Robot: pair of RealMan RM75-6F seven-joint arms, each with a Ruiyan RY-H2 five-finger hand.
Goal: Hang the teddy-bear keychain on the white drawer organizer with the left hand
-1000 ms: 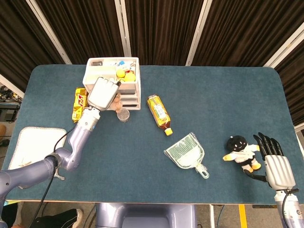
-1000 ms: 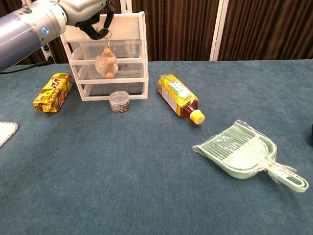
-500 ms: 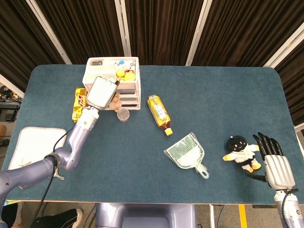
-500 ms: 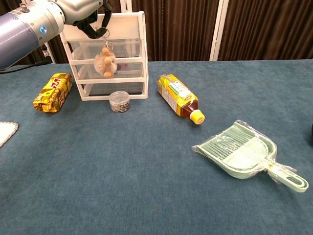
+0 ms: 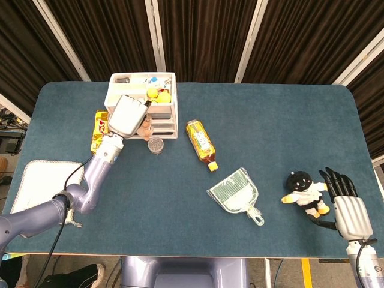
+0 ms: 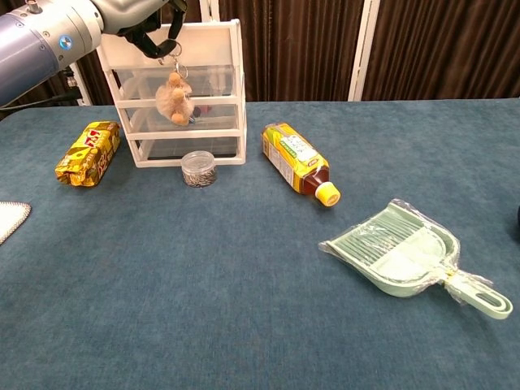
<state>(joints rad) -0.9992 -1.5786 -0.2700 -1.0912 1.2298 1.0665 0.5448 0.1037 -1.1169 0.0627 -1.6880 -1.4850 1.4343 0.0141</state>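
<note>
Lifted a little higher than a second ago, the teddy-bear keychain [image 6: 175, 99] hangs by its ring from the left hand [image 5: 127, 116], whose fingers [image 6: 151, 42] are pinched on the ring at the upper front edge of the white drawer organizer [image 6: 213, 89], the bear dangling against the clear drawer fronts. Just left of the organizer lies a yellow snack packet [image 6: 88, 153]; a white cloth [image 5: 37, 185] sits nearer the robot, at the table's [image 5: 264, 138] left edge. A small round clear container [image 6: 198, 169] rests just in front of the organizer, and a yellow-capped drink bottle [image 6: 296, 161] lies on its side near the organizer's right. Farther right lies a green dustpan [image 6: 402, 257] in plastic wrap. Well apart from the organizer, at the far right, a black-and-white plush toy [image 5: 306, 194] lies beside the raised right hand [image 5: 349, 210], its fingers straight, spread and holding nothing
</note>
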